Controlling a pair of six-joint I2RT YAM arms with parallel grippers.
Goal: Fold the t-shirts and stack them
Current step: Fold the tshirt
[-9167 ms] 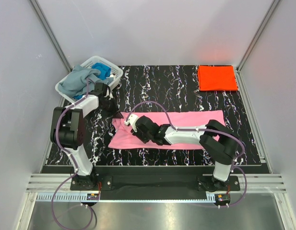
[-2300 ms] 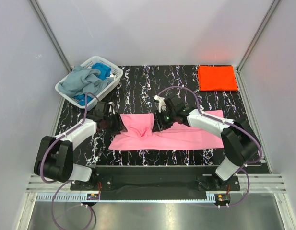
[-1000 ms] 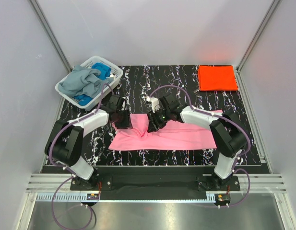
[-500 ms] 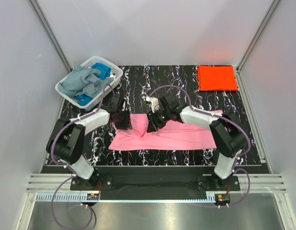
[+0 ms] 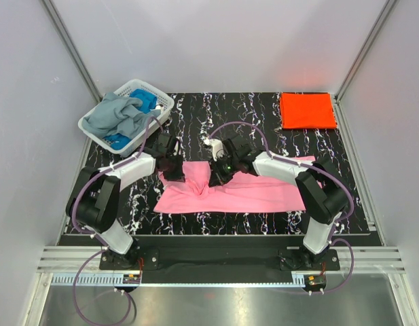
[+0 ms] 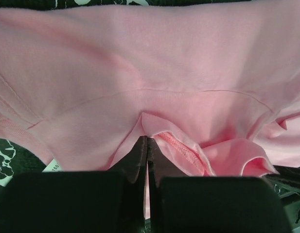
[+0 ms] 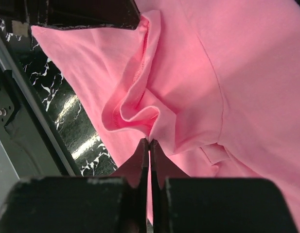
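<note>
we note both arms reaching forward, forearms angled inward toward each other, wrists tipped down. left gripper (image 6: pixel 146 141) pinches tight on a raised fold of the pink t-shirt (image 5: pixel 257 193); right gripper (image 7: pixel 149 141) likewise, just to its right. the shirt spreads rightward beneath them. folded orange-red t-shirt (image 5: pixel 307 110) lies well beyond the right gripper.

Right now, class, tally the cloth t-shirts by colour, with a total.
Pink soft cloth t-shirt: 1
Bright orange-red folded t-shirt: 1
Grey-blue t-shirt, in the white plastic lattice basket: 1
Blue t-shirt, in the same basket: 1
Total: 4
</note>
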